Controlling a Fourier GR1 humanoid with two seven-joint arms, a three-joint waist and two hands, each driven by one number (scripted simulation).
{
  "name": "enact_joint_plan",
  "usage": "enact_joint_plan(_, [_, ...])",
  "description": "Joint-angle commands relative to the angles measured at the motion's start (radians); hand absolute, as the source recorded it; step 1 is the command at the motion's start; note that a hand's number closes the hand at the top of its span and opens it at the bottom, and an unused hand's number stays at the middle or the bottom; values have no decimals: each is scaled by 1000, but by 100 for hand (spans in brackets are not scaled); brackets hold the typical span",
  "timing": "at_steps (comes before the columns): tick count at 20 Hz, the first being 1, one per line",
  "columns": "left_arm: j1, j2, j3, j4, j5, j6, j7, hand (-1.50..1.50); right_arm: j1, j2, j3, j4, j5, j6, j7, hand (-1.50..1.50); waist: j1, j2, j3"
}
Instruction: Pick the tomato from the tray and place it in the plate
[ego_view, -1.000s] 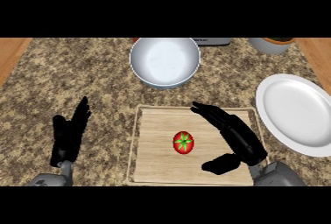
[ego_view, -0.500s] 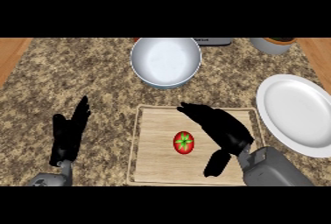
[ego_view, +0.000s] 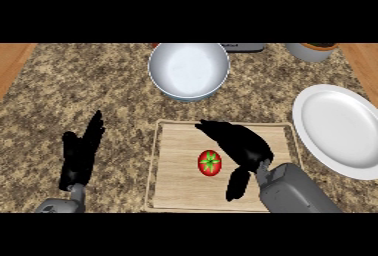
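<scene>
A red tomato with a green stem top lies in the middle of the wooden tray. My right hand hovers over the tray just right of the tomato, fingers stretched toward the upper left and thumb hanging down beside the fruit; it is open and holds nothing. The white plate lies at the right edge of the counter, beside the tray. At the lower left my left hand rests open with fingers up.
A large white bowl stands behind the tray. A grey pot sits at the back right, and a dark appliance edge shows behind the bowl. The counter is speckled stone with wooden borders left and right.
My right hand has moved left across the tray toward the tomato, its fingers now reaching past the fruit's far side. The tomato and the left hand have stayed put.
</scene>
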Motion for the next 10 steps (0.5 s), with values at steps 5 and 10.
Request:
enact_joint_plan(5, [-24, -32, 16, -3, -41, -15, 32, 0, -7, 126, -20, 134, 140, 21, -65, -150, 1, 0, 0])
enact_joint_plan(10, [12, -72, 13, -24, -61, -13, 20, 0, 41, 125, -73, 113, 177, 59, -109, -150, -1, 0, 0])
